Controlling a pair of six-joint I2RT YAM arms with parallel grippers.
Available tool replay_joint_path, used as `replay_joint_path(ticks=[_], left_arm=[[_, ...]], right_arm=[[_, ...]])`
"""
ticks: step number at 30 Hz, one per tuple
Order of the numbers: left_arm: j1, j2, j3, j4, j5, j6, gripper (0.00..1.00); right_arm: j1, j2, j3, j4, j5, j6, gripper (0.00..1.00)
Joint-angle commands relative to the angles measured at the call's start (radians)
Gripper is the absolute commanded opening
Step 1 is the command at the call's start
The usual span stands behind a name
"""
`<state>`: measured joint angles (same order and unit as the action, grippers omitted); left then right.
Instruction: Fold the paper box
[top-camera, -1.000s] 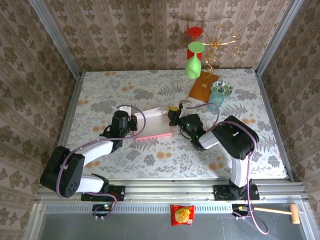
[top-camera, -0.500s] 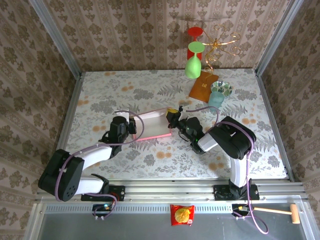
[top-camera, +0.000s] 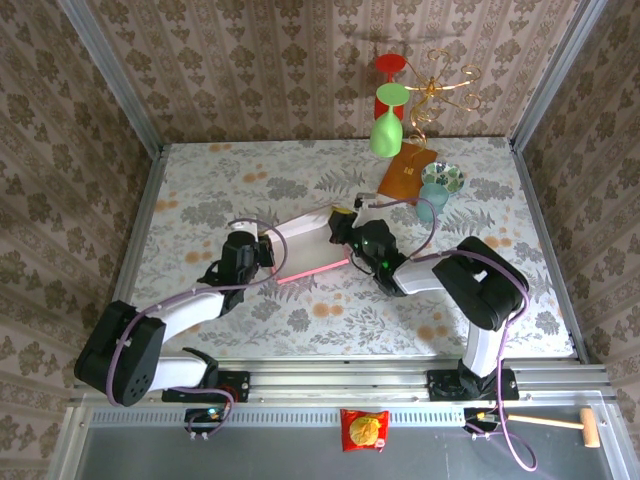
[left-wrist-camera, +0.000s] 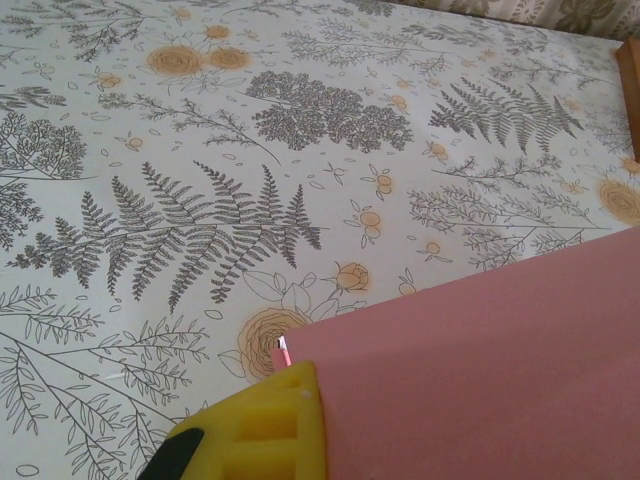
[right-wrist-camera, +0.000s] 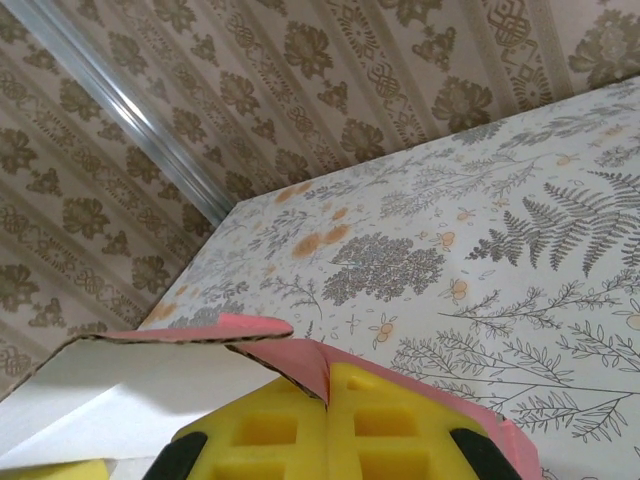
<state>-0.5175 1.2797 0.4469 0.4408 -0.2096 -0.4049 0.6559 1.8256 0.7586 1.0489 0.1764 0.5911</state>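
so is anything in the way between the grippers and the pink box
Nothing visible. The left gripper and right gripper are each shut on an end of the paper box; the orange packet lies apart at the back right.

Paper box (top-camera: 300, 240) blocks centre; green glass (top-camera: 385, 135) guards back; table (top-camera: 190, 190) open leftward.

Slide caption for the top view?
Pink paper box gripped at opposite ends by left tool and right tool.

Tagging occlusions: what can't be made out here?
- Top view: paper box left end, hidden under left gripper.
- Left wrist view: box cut off by right and bottom edges.
- Right wrist view: box's fold, covered by yellow pads of the right gripper.
- Top view: orange-brown packet print, too small.
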Motion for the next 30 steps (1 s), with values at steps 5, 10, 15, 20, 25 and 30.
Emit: replay_joint_path(ticks=[5,10,15,20,25,30], left_arm=[[-0.018,0.005,0.081,0.024,0.078,-0.098,0.0],[-0.018,0.031,0.088,0.031,0.077,-0.097,0.0],[-0.022,0.04,0.065,0.047,0.078,-0.087,0.0],[-0.048,0.036,0.025,0.068,0.048,-0.075,0.0],[-0.082,0.044,0.012,0.057,0.022,-0.057,0.0],[-0.14,0.056,-0.003,0.026,-0.042,-0.036,0.0]], right_arm=[[0.025,0.051,0.045,-0.165,0.104,0.136,0.0],[0.03,0.068,0.003,-0.14,0.122,0.138,0.01],[0.028,0.094,-0.061,-0.07,0.099,0.112,0.02],[0.031,0.072,-0.111,-0.064,0.094,0.116,0.07],[0.031,-0.001,-0.149,-0.128,0.11,0.122,0.24],[0.043,-0.119,-0.139,-0.341,0.149,0.165,0.36]])
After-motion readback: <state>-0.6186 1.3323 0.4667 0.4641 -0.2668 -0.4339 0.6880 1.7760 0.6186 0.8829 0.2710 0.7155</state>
